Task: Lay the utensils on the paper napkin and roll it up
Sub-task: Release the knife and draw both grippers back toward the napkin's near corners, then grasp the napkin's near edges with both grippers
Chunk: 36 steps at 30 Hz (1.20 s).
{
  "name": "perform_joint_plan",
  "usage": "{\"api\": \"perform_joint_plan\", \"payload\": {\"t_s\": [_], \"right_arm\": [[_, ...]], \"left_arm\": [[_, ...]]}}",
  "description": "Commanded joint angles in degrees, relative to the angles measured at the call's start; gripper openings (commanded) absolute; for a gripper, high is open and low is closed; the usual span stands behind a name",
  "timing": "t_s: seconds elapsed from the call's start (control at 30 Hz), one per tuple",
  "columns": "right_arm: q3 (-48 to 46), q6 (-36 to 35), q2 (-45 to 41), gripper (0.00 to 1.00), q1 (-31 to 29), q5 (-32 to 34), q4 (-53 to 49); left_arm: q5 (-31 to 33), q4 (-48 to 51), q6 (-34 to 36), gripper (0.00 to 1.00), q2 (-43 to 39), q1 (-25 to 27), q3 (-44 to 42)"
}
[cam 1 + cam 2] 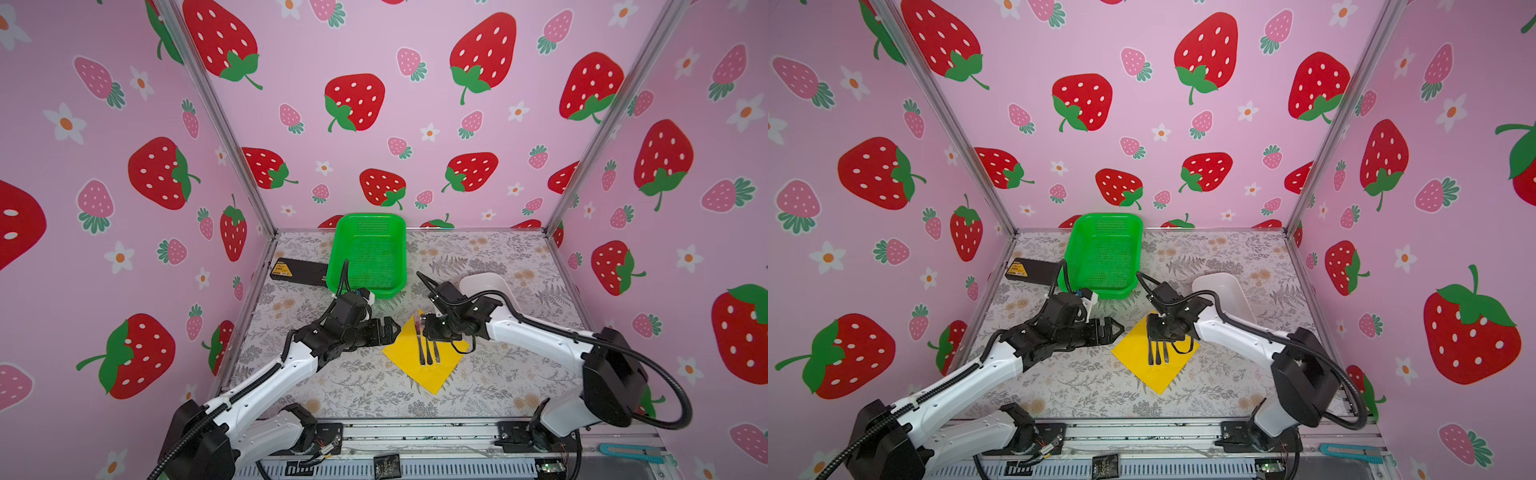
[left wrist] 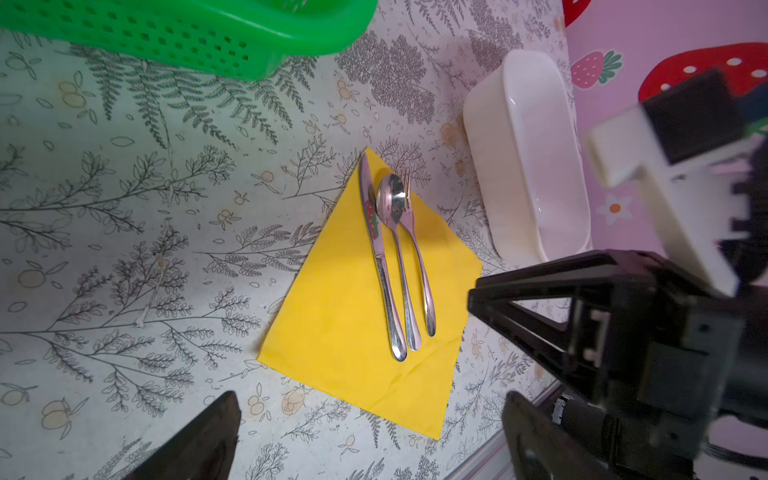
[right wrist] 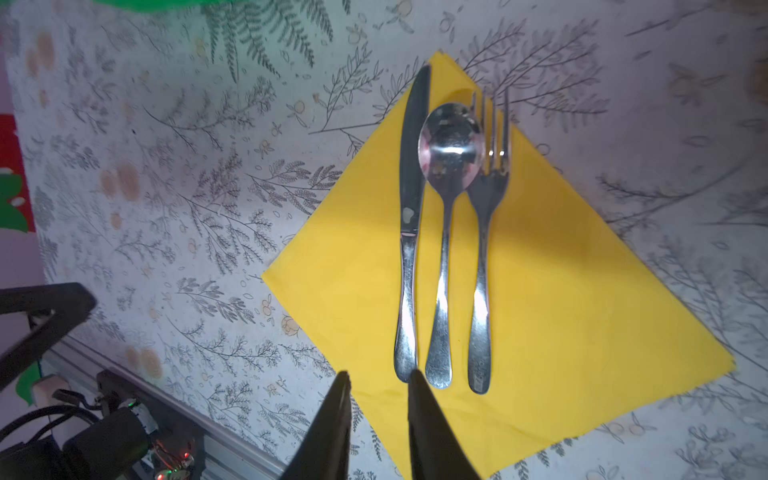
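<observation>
The yellow paper napkin [image 1: 432, 374] [image 1: 1154, 374] lies flat as a diamond on the floral table. The utensils lie side by side on it: a knife [image 3: 409, 232], a spoon [image 3: 446, 199] and a fork [image 3: 484, 232], all silver, with their handles toward the table's front. My right gripper [image 1: 426, 328] [image 3: 379, 376] hangs just above them and hides their heads in both top views. Its jaws stand a little apart with nothing between them. My left gripper [image 1: 392, 328] [image 2: 370, 399] is wide open and empty, beside the napkin's left corner.
A green perforated basket [image 1: 370, 253] stands at the back. A white oblong dish [image 1: 486, 286] sits right of the napkin, behind the right arm. A black box [image 1: 297, 270] lies at the back left. A teal cutter [image 1: 631, 453] rests on the front rail.
</observation>
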State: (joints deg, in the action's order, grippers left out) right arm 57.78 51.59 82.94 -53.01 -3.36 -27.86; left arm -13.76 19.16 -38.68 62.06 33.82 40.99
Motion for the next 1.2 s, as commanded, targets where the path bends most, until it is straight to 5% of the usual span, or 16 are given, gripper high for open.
{"api": "perform_joint_plan", "payload": {"t_s": [0.0,0.13,0.4,0.57,0.7,0.83,1.17], "right_arm": [[-6.58,5.82,-9.95,0.3,-0.18,8.53,2.67],[-17.34,9.03,-23.14,0.37,0.35,12.01,5.25],[-34.42,7.68,-41.22,0.41,1.29,5.72,15.08],[-35.93,2.62,-39.21,0.47,2.06,2.38,17.25],[-36.22,0.26,-33.65,0.48,2.29,-10.88,19.07],[-42.14,6.75,-28.56,0.4,2.23,-26.5,31.52],[-47.45,16.87,-32.29,0.42,-1.48,-20.63,31.81]], "left_arm": [[-1.11,-0.96,-2.89,1.0,-1.5,0.88,-1.29],[1.25,-2.23,-5.51,1.0,-2.35,4.4,-3.63],[10.23,-4.88,-12.91,1.0,-3.1,14.95,-8.7],[13.21,-5.31,-12.9,1.0,-3.33,19.28,-8.62],[14.66,-7.52,-14.11,1.0,-4.59,20.46,-11.47],[13.53,-13.06,-18.62,0.97,-6.71,21.25,-15.7],[16.31,-12.21,-19.07,0.97,-6.13,24.17,-14.81]]}}
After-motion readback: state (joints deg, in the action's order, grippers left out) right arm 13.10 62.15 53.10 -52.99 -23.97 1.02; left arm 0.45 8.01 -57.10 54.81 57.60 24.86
